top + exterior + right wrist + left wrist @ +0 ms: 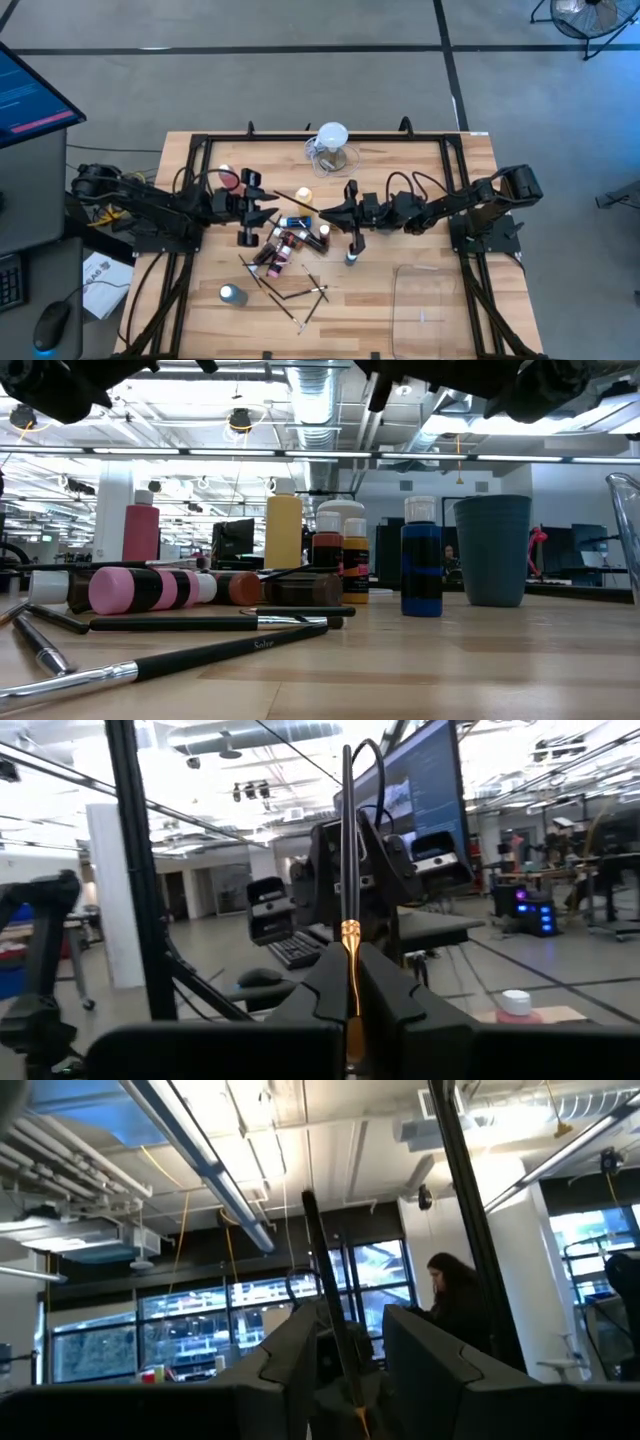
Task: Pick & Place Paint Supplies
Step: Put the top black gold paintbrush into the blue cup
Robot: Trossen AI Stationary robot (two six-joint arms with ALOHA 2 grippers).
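Note:
A thin dark paintbrush [296, 201] spans the gap between my two grippers above the table's middle. My right gripper [352, 965] is shut on a dark brush with a gold ferrule [350, 931]. My left gripper [350, 1330] is open, and a thin dark brush shaft [325, 1290] rises between its fingers. Whether both views show the same brush, I cannot tell. Below them small paint bottles [285, 243] lie in a heap. Loose brushes [290, 290] lie nearer the table's near edge. Yellow [283, 532], pink-red [141, 532] and blue [421, 565] bottles stand upright. My right gripper pinches the paintbrush between its two fingers just below the gold ferrule [350, 948]. It comes level from the table's right side. The dark handle [347, 830] sticks out past the fingertips toward the left arm, and the brush is lifted clear of the table. My left gripper has a brush shaft between its fingers with room on either side; whether it touches the shaft, I cannot tell.
A small lamp with a white round top [332, 145] stands near the far edge. A clear tray [430, 300] lies at the near right. A grey cup [493, 550] and a grey-capped bottle [232, 294] stand on the table. A person [455, 1295] is in the room behind.

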